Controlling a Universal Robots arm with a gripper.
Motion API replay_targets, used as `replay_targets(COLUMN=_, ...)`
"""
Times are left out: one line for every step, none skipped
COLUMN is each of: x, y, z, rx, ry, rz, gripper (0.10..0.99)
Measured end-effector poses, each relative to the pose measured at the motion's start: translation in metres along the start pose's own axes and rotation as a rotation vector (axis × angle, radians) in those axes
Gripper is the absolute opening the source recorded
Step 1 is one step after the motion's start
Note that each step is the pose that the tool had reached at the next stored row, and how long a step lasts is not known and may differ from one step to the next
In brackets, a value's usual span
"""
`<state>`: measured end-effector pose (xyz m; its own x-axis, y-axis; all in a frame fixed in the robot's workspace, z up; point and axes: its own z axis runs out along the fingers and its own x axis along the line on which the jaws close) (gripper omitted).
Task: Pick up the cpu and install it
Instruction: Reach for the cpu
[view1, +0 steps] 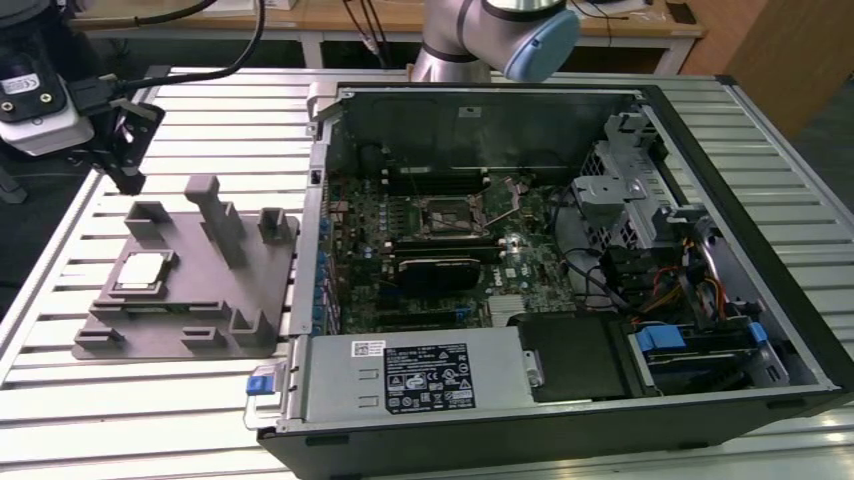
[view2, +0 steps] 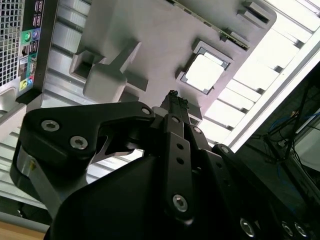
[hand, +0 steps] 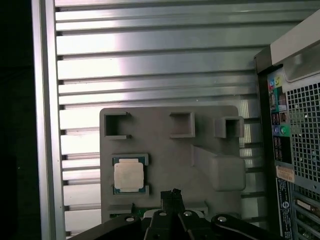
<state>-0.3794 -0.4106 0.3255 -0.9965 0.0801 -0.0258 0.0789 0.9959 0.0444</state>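
Note:
The cpu is a small square chip with a silvery-white top. It lies flat in a recess of the grey fixture on the slatted table, at the exterior view's left. Both wrist views look down on the cpu in its recess. My gripper hangs in the air above the fixture's far end, well clear of the chip. Its black fingertips are pressed together with nothing between them. The motherboard socket sits in the middle of the open computer case.
The open computer case lies on its side at the exterior view's right, its wall right next to the fixture. Tall grey posts rise from the fixture beside the chip. The table's edge runs close to the fixture.

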Motion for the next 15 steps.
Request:
replay_targets(x=0.0006, y=-0.0001, z=0.0009, rx=0.000, ry=-0.0001, rz=0.000, gripper=0.106)
replay_targets(x=0.0010, y=-0.0003, z=0.0018, rx=0.000, ry=-0.0001, rz=0.000, gripper=0.106)
replay_targets(x=0.0016, y=-0.0005, z=0.0026, rx=0.000, ry=0.0000, rz=0.000, gripper=0.106)
replay_targets(x=0.0023, y=-0.0007, z=0.0035, rx=0.000, ry=-0.0001, rz=0.000, gripper=0.106)
replay_targets(x=0.0031, y=-0.0009, z=0.0045, rx=0.000, ry=-0.0001, rz=0.000, gripper=0.106)
replay_targets(x=0.0039, y=-0.0012, z=0.0055, rx=0.000, ry=-0.0001, rz=0.000, gripper=0.106)
replay_targets(x=0.0048, y=-0.0014, z=0.0066, rx=0.000, ry=-0.0001, rz=0.000, gripper=0.106)
replay_targets(x=0.0057, y=-0.0016, z=0.0075, rx=0.000, ry=-0.0001, rz=0.000, gripper=0.106)
replay_targets(x=0.0066, y=-0.0018, z=0.0087, rx=0.000, ry=-0.0001, rz=0.000, gripper=0.106)
replay_targets(x=0.0074, y=-0.0020, z=0.0097, rx=0.000, ry=0.0000, rz=0.000, gripper=0.106)
replay_targets(x=0.0082, y=-0.0022, z=0.0109, rx=0.000, ry=-0.0001, rz=0.000, gripper=0.106)
replay_targets(x=0.0088, y=-0.0024, z=0.0121, rx=0.000, ry=0.0000, rz=0.000, gripper=0.106)
replay_targets(x=0.0095, y=-0.0026, z=0.0134, rx=0.000, ry=0.0000, rz=0.000, gripper=0.106)
replay_targets(x=0.0101, y=-0.0027, z=0.0146, rx=0.000, ry=-0.0001, rz=0.000, gripper=0.106)
replay_targets(x=0.0105, y=-0.0028, z=0.0151, rx=0.000, ry=0.0000, rz=0.000, gripper=0.106)
